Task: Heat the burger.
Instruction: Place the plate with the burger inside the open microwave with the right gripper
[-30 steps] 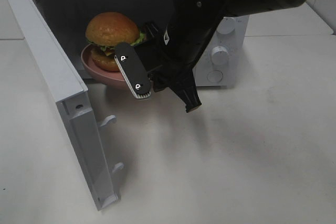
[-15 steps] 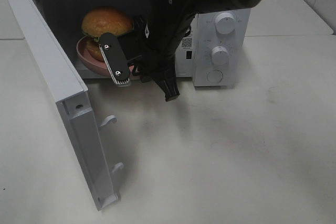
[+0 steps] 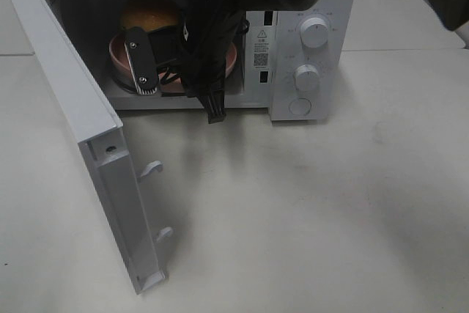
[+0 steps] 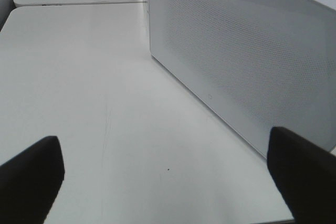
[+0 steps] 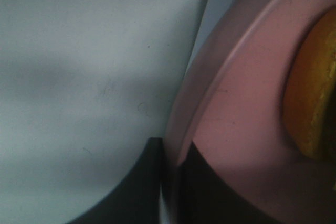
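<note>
The burger (image 3: 146,11) sits on a round pink plate (image 3: 116,53) inside the open microwave (image 3: 293,5); only its golden bun top shows behind my right arm. My right gripper (image 3: 145,82) reaches across from the right and is shut on the plate's rim. The right wrist view shows its dark fingertips (image 5: 157,182) pinching the pink plate (image 5: 236,129), with the bun's edge (image 5: 315,103) beside them. My left gripper (image 4: 168,174) is open and empty above the table, beside the microwave's white dotted panel (image 4: 247,61). It does not show in the exterior view.
The microwave door (image 3: 66,108) stands open at the left, its latch hooks (image 3: 152,168) facing the table. Two knobs (image 3: 315,32) and a round button (image 3: 299,106) are on the right-hand panel. White tabletop (image 3: 330,218) lies in front.
My right arm has carried the plate and burger left and back, from the cavity's mouth to deeper inside the microwave. The left gripper stays open.
</note>
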